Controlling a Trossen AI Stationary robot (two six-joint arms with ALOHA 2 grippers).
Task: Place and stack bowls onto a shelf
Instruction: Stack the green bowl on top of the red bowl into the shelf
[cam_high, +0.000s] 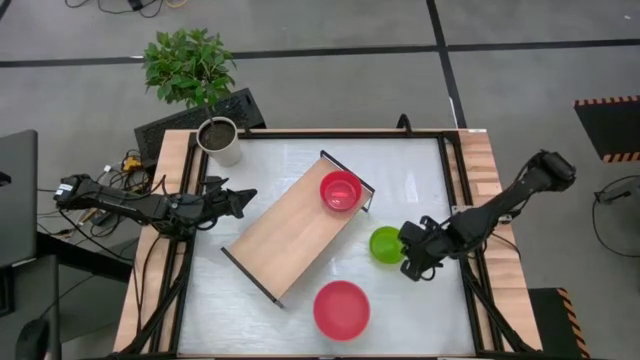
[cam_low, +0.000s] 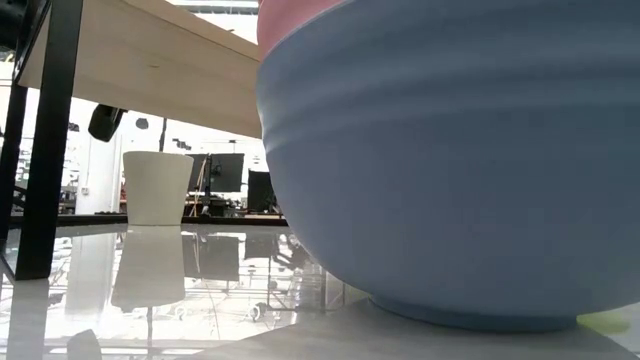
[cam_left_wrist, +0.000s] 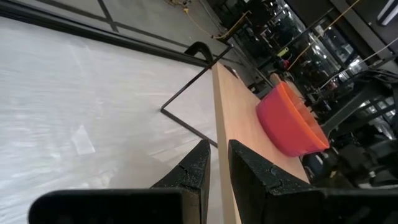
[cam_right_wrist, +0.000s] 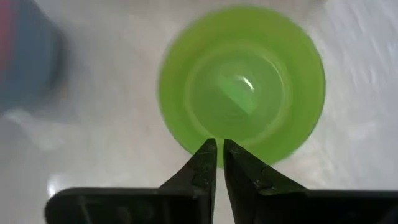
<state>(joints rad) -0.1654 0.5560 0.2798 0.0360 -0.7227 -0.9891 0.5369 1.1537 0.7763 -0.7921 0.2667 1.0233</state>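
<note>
The light wooden shelf (cam_high: 300, 225) lies slantwise mid-table on its black end frames. A small red bowl (cam_high: 340, 190) stands on the board's far-right end and also shows in the left wrist view (cam_left_wrist: 289, 121). The small yellow-green bowl (cam_high: 384, 244) sits upright on the table (cam_right_wrist: 242, 87). My right gripper (cam_high: 410, 258) (cam_right_wrist: 217, 149) is shut, its tips over the bowl's rim on the side nearest the gripper. A pink bowl nested in a blue one (cam_high: 341, 309) (cam_low: 450, 170) stands at the near edge. My left gripper (cam_high: 245, 198) (cam_left_wrist: 214, 162) is shut, beside the shelf's left long edge. My right gripper's shut fingertips (cam_right_wrist: 208, 152) show over the yellow-green bowl's rim (cam_right_wrist: 186, 146), pointing down from above. The two fingers lie side by side along the rim, not one inside and one outside. Whether they touch the rim I cannot tell.
A white plant pot (cam_high: 219, 140) (cam_low: 157, 187) stands at the table's far-left corner. The shelf's black frame leg (cam_low: 40, 140) rises close to the low camera. Bare tabletop (cam_high: 420, 180) lies between the shelf and the right edge, and more lies to the shelf's near left.
</note>
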